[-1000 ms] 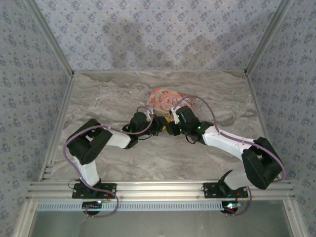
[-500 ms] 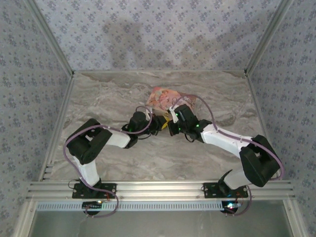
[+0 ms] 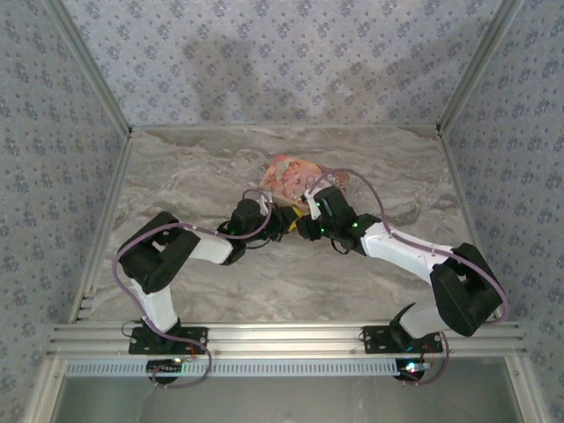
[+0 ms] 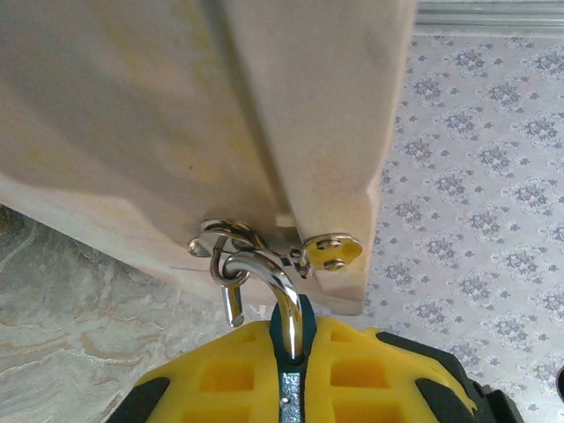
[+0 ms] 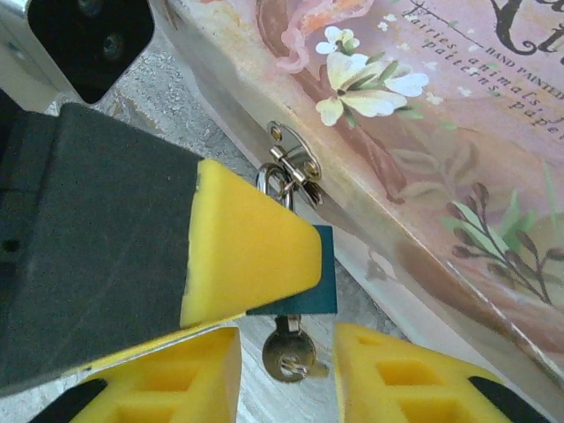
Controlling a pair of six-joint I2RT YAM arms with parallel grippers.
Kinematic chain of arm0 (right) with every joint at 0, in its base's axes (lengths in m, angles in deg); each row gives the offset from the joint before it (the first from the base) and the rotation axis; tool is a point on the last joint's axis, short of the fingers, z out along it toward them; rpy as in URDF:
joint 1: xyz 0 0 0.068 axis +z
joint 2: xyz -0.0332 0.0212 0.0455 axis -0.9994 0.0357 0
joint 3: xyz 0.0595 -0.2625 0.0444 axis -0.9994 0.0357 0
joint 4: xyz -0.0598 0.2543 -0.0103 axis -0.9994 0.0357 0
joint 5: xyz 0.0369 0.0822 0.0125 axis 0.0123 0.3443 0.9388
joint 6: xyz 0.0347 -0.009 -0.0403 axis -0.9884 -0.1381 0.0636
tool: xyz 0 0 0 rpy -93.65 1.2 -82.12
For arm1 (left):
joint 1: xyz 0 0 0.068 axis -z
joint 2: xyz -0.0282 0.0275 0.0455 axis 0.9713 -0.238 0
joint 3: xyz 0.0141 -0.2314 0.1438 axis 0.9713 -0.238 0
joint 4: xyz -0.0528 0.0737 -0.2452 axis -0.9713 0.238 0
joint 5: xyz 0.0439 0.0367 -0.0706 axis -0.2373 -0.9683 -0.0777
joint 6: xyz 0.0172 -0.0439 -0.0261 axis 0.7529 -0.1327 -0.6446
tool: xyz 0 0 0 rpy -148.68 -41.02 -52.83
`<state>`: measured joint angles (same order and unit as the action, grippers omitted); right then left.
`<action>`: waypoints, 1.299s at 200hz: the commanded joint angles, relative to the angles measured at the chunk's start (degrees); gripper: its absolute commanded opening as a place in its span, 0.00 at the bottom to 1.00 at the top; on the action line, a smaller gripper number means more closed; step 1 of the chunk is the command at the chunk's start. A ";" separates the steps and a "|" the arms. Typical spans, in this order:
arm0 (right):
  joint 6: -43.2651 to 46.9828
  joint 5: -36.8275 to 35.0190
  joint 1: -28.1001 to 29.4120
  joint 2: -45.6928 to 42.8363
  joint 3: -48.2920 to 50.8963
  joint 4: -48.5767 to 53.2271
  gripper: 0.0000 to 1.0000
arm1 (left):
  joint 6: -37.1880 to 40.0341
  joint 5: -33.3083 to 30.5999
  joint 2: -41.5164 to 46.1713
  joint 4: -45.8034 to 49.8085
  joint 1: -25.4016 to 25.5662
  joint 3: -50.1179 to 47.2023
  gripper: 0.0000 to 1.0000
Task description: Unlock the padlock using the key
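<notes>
Padlock [image 5: 324,280]: small, teal body, steel shackle [image 4: 264,269]. It sits at the centre of the right wrist view, just off the front of the box. In the left wrist view it is low centre and seen edge-on.

1. My left gripper [image 4: 293,344]: closed tight on the padlock body, with a yellow pad on each flat face. In the right wrist view one pad [image 5: 251,256] covers most of the body, leaving a teal strip to the right and below.

2. My right gripper [image 5: 289,344]: jaws parted, holding nothing. Its yellow fingers [image 5: 401,374] stand either side of the key, with a gap showing on both sides.

3. Key [image 5: 289,357]: silver, seated in the lower edge of the padlock body. Its head hangs at the bottom centre of the frame.

4. Hasp [image 5: 295,159]: silver, fixed to the box front. The shackle passes through its loop.

5. Pink illustrated box [image 5: 423,115]: floral print, upper right of the frame. In the top view it lies just beyond both grippers, near the centre.

6. Marble table [image 4: 70,291]: grey-veined, lower left of the left wrist view.
</notes>
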<state>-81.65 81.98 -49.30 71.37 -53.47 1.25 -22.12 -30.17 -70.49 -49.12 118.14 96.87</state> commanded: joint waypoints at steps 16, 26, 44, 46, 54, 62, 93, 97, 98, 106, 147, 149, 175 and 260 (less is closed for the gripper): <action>-2.54 0.48 -0.21 -5.28 3.20 0.36 0.35 | 2.15 1.26 2.34 -3.29 0.27 -1.88 0.00; -3.10 0.54 -0.15 -6.28 3.90 0.49 0.35 | 3.03 1.23 2.56 -2.14 0.26 -2.43 0.01; -4.06 0.31 -0.11 -8.05 5.50 0.48 0.35 | 5.14 1.28 2.86 0.33 0.35 -3.38 0.01; -4.16 0.34 -0.15 -8.22 5.66 0.43 0.35 | 5.41 1.28 2.93 0.57 0.32 -3.43 0.01; -4.65 0.38 -0.22 -8.90 6.36 0.41 0.35 | 6.46 1.32 3.12 1.99 0.36 -3.75 0.01; -5.33 0.54 -0.24 -9.57 7.04 0.36 0.35 | 7.52 1.25 3.33 3.32 0.37 -4.04 0.02; -7.90 1.52 -0.24 -10.61 9.54 -0.26 0.35 | 11.80 0.32 4.82 9.22 0.99 -4.72 0.04; -8.31 1.72 -0.25 -10.66 9.88 -0.42 0.36 | 12.49 0.24 5.08 10.23 1.10 -4.64 0.04; -8.36 1.71 -0.25 -10.70 10.01 -0.49 0.36 | 12.66 0.19 5.12 10.57 1.08 -4.61 0.04; -9.10 1.98 -0.20 -10.66 10.76 -1.09 0.36 | 14.14 0.14 5.68 13.14 1.18 -4.21 0.05; -12.68 3.08 -0.55 -9.61 13.31 -3.76 0.43 | 24.06 -2.76 9.47 29.05 1.86 -0.95 0.09; -12.81 3.03 -0.59 -9.47 13.34 -3.91 0.43 | 24.49 -2.87 9.57 29.77 1.90 -0.78 0.10; -13.63 3.53 -1.75 -7.64 13.47 -5.06 0.43 | 27.69 -4.78 10.42 34.69 2.38 0.18 0.15; -12.59 4.00 -9.17 -1.19 7.79 -4.39 0.39 | 31.28 -7.93 11.61 39.02 3.28 0.60 0.29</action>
<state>-94.24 86.24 -56.56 68.36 -41.86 -2.95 7.06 -36.64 -61.12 -12.12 121.03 96.19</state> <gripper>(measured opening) 0.394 0.271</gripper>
